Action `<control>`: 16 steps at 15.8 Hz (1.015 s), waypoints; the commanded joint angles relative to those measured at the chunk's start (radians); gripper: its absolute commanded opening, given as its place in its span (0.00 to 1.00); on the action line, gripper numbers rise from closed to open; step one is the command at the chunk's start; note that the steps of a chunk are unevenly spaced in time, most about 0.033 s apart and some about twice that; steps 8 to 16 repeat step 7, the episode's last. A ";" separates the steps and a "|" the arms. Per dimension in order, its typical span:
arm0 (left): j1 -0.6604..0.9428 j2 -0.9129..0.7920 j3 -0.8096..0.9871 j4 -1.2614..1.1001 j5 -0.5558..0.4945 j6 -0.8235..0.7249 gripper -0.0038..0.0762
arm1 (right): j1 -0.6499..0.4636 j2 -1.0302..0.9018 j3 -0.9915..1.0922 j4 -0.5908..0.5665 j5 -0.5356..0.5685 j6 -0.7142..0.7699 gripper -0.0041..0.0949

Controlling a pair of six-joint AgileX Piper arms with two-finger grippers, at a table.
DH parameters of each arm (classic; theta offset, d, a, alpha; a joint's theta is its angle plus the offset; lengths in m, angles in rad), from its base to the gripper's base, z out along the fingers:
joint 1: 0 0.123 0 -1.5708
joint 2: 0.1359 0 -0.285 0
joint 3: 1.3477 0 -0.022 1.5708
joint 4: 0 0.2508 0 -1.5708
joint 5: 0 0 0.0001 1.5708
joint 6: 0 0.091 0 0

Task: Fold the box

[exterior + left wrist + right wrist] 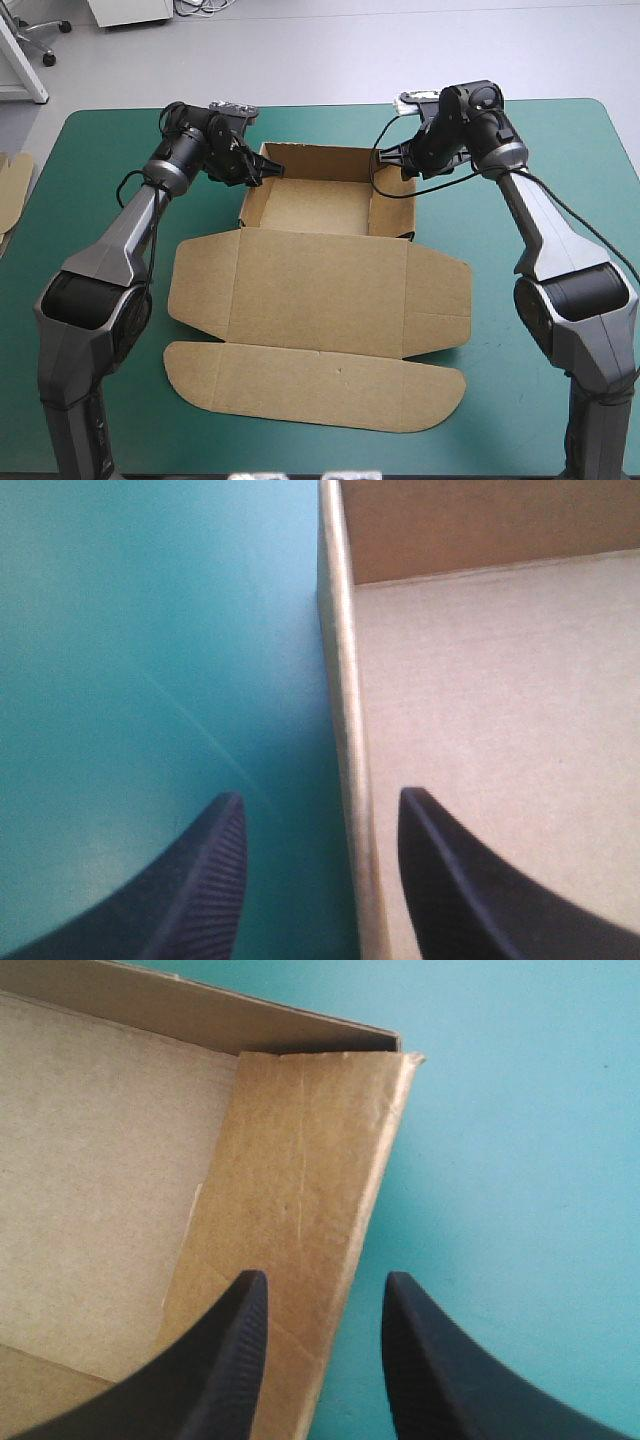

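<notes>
The brown box lies in the middle of the teal-green table. It is an open tray with its lid lying flat. The tray sits at the far end, and its long side goes from left to right. The lid and its flaps spread out from the tray toward the near edge of the table. The left gripper is at the tray's left wall, near the far corner. Its black fingers are spread apart, one outside over the table and one inside over the tray floor. The wall stands between them, not pinched. The right gripper is at the right wall. Its fingers are spread apart too, with the wall's top edge between them. More board pokes in at the table's left edge, well apart from the box.
</notes>
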 commanded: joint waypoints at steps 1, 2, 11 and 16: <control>-0.004 -0.113 -0.027 0.003 -0.005 0.007 0.48 | 0.000 -0.108 -0.022 -0.009 0.003 -0.026 0.41; -0.004 -0.123 -0.025 0.003 -0.003 0.014 0.48 | 0.000 -0.118 -0.009 -0.009 0.003 -0.031 0.41; -0.004 -0.358 0.209 0.050 -0.109 0.021 0.48 | 0.000 -0.313 0.267 -0.016 -0.144 -0.068 0.38; -0.004 -0.358 0.209 0.050 -0.109 0.021 0.48 | 0.000 -0.313 0.267 -0.016 -0.144 -0.068 0.38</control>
